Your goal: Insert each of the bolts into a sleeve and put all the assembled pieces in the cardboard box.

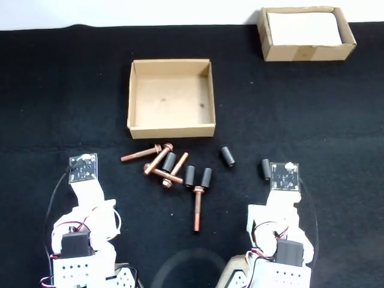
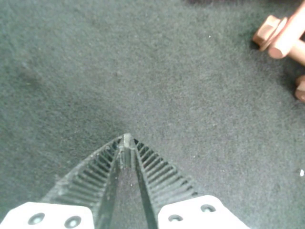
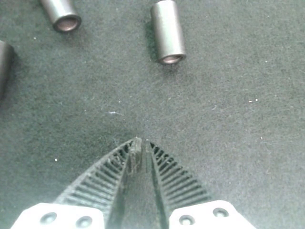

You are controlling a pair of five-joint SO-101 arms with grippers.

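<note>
**Both grippers clenched, parts loose on the bench**

My left gripper (image 2: 126,140) and my right gripper (image 3: 138,143) sit low over the black bench (image 1: 90,90), each pinched tip to tip with nothing between. One sleeve (image 1: 265,169) lies just beside my right wrist. Four more sleeves (image 1: 189,175) and five copper bolts (image 1: 157,161) lie loose between my arms, and one bolt (image 1: 197,210) lies apart from the crossed heap. Beyond them stands the open cardboard box (image 1: 171,129). A second box (image 1: 306,53) sits at the far right corner.
</note>
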